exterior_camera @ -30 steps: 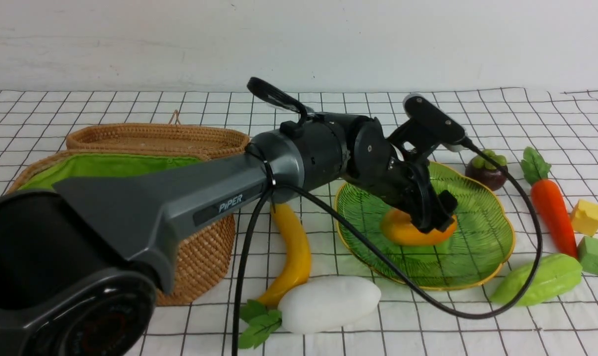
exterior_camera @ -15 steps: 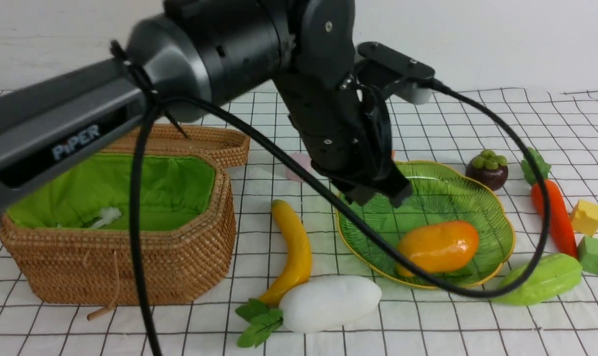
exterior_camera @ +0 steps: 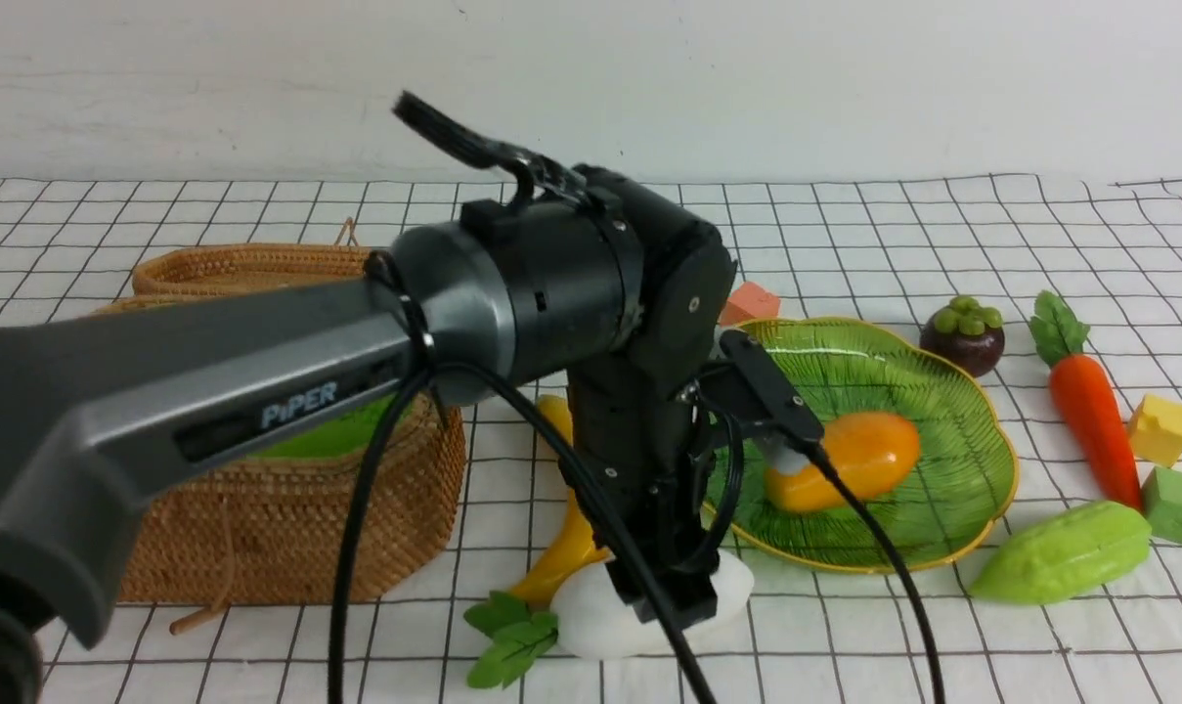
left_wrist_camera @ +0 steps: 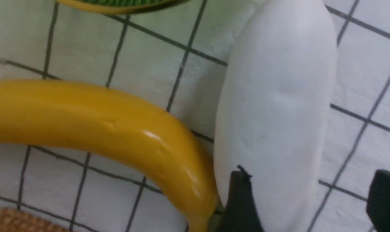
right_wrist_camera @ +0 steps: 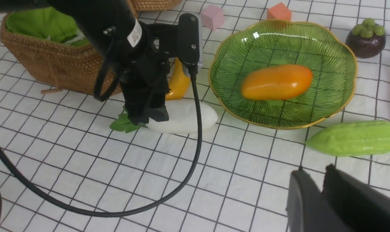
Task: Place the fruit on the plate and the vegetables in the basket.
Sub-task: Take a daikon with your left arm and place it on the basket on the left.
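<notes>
L jaws (exterior_camera: 677,601) are spread and point down, one on each side of the white radish (left_wrist_camera: 278,96) near its leafy end. In the left wrist view one jaw sits at the radish's flank and the other stands clear of it on the far side, so there is no pinch. The radish lies flat on the checked surface (exterior_camera: 942,636), with the tip of the yellow banana (left_wrist_camera: 101,119) touching it. The banana curves back btwn the wicker basket (exterior_camera: 287,518) and the green plate (exterior_camera: 942,342).

The mango (exterior_camera: 859,455) lies on the plate, approx. at its middle. The mangosteen (exterior_camera: 962,334) stands just beyond the plate's far right rim, on the surface. The carrot (exterior_camera: 1089,411) and the green gourd (exterior_camera: 1060,550) lie to the plate's right, also on the surface. Yellow (exterior_camera: 1160,428) and green (exterior_camera: 1177,504) cubes sit beside them (an orange cube (exterior_camera: 747,301) shows behind the plate).

R jaws (right_wrist_camera: 320,175) hang above the surface near the gourd, pressed nearly together w/ nothing btwn them.
</notes>
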`<state>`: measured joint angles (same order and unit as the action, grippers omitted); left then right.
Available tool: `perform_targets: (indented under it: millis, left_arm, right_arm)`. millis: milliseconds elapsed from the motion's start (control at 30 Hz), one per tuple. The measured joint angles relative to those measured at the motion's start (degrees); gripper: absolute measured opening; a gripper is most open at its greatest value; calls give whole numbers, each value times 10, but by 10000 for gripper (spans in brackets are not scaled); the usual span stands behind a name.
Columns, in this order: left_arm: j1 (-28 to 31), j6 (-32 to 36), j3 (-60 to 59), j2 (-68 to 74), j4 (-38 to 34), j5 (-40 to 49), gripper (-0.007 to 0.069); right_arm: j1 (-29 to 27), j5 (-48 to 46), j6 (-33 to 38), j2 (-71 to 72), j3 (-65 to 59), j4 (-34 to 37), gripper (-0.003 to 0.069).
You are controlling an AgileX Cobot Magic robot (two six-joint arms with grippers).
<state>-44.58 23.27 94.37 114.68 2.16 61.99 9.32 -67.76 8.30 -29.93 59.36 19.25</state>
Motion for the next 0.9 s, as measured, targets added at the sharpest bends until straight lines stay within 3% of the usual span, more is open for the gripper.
perform_targets:
  millis: [167, 267, 333, 367, 667, 767, 900]
  left_arm:
    - [0, 25, 0, 42, 11, -53, 646]
    - [0, 30, 0, 70, 25, -59, 584]
    - [0, 23, -1, 84, 26, -55, 478]
    - [0, 19, 0, 85, 29, -57, 465]
    - [-21, 0, 16, 32, 43, 53, 473]
    - [-36, 0, 19, -29, 48, 68, 473]
    - [-30, 22, 18, -141, 57, 79, 473]
  right_arm:
    - [0, -3, 0, 0, 0, 0, 112]
    - [0, -4, 0, 0, 0, 0, 112]
    - [0, -7, 0, 0, 0, 0, 112]
    - [0, -9, 0, 0, 0, 0, 112]
    - [0, -17, 10, 0, 0, 21, 113]
    - [0, -15, 45, 0, 0, 53, 115]
    - [0, 2, 148, 0, 0, 144, 120]
